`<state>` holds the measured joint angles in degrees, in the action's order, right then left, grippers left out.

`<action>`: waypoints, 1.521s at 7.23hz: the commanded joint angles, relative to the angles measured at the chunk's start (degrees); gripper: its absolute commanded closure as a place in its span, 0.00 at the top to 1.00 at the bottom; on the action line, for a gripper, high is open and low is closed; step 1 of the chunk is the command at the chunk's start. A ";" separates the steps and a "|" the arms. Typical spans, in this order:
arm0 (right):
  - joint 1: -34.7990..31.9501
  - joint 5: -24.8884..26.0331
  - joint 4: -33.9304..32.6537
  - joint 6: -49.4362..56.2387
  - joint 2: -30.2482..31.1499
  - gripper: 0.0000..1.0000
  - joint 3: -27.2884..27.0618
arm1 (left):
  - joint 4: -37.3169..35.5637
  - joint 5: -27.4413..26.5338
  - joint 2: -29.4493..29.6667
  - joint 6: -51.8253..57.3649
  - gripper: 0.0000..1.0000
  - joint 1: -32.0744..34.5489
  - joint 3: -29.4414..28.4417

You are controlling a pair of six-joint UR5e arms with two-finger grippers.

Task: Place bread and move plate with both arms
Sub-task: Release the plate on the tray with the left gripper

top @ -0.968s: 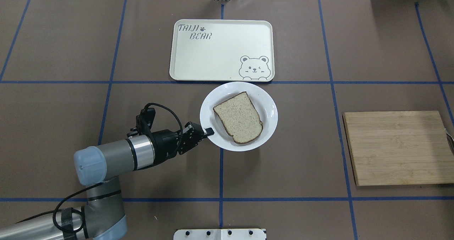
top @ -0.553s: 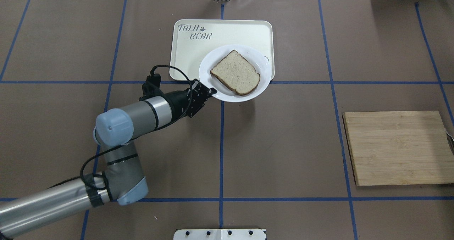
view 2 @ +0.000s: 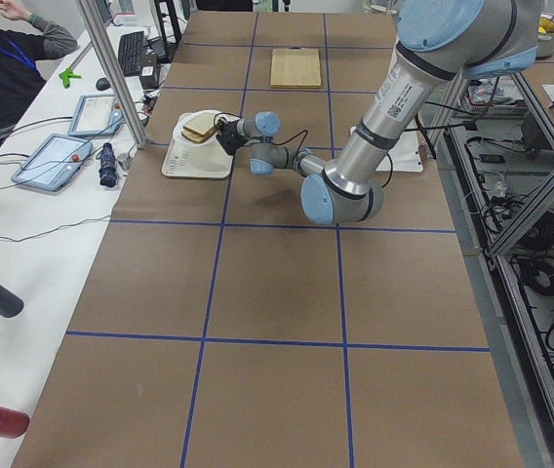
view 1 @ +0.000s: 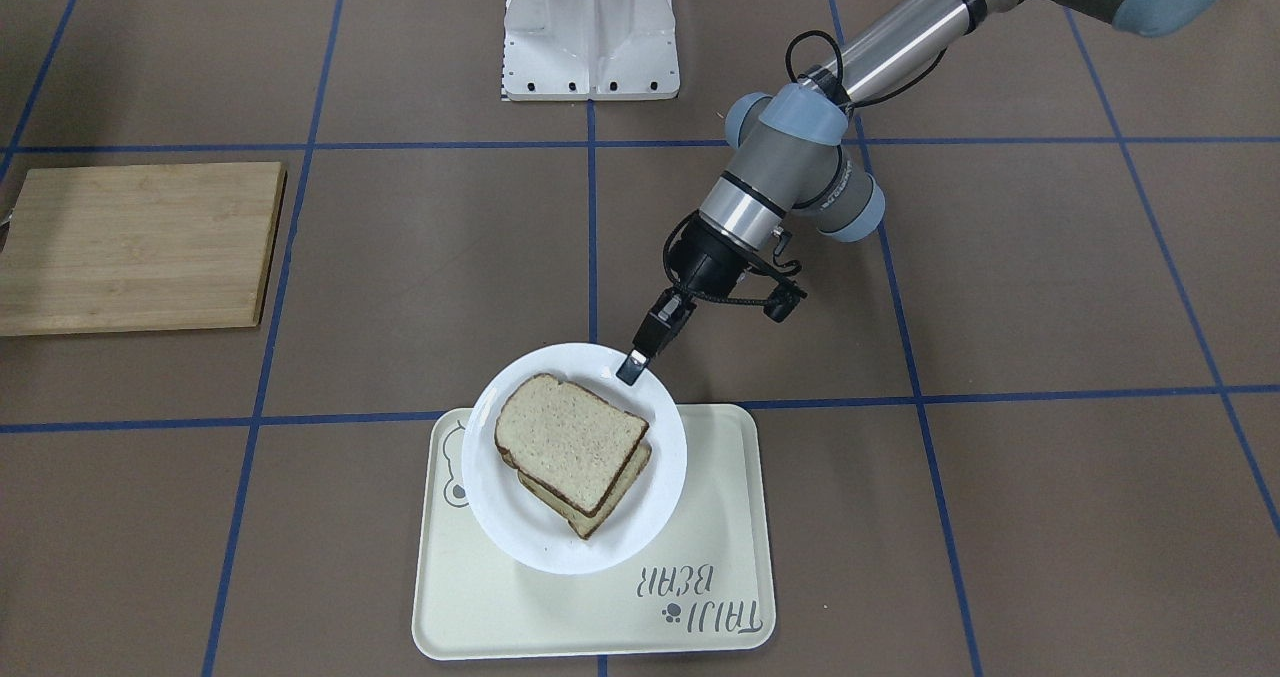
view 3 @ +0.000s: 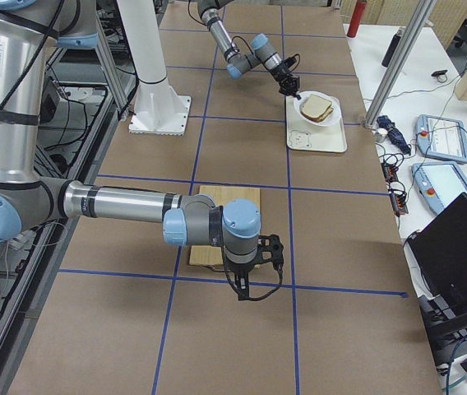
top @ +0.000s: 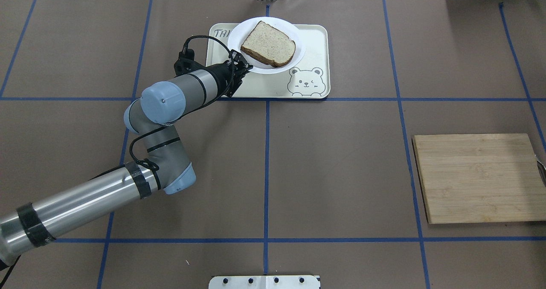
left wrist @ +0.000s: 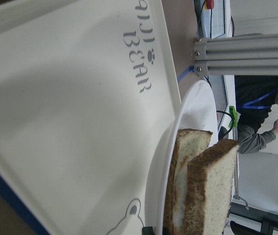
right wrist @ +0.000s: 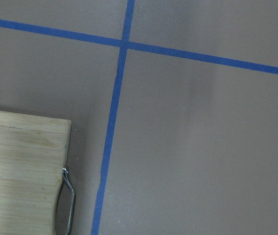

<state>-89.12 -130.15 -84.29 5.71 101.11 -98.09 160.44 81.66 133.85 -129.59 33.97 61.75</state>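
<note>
The white plate [top: 300,48] carries the bread [top: 268,43], a plain speckled slice lying on top of a second slice. My left gripper [top: 246,67] is shut on the plate's near-left rim and holds it just over the cream tray [top: 264,86]. The front-facing view shows the left gripper [view 1: 631,367] pinching the plate [view 1: 505,517] with the bread [view 1: 565,437] on it. The left wrist view shows the plate [left wrist: 197,107], the bread [left wrist: 210,191] and the tray [left wrist: 70,98] below them. My right gripper [view 3: 254,280] points down beside the board; I cannot tell if it is open or shut.
A wooden cutting board [top: 477,178] lies at the right, with a metal handle [right wrist: 65,200] at its edge. The robot's white base [view 1: 590,27] stands at the near middle. An operator sits beyond the table's far side [view 2: 4,58].
My left arm has lifted the plate with the bread off the table and carried it away from the robot, from in front of the tray to over the tray's far-left part.
</note>
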 commanded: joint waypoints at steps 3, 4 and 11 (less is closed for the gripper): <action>0.00 0.07 0.00 0.00 -0.12 1.00 0.00 | -0.12 -1.06 2.64 0.92 0.64 -1.09 -5.68; 0.00 0.07 0.00 0.00 -0.12 1.00 0.09 | -0.12 -1.06 2.21 3.70 0.98 -1.71 -4.02; -0.09 -0.02 0.18 0.97 0.49 1.00 -0.61 | -42.42 14.23 -15.09 41.05 0.99 -0.57 41.70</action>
<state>-89.21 -130.30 -84.15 6.53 101.43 -98.52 135.48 95.10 121.14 -101.14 33.40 93.36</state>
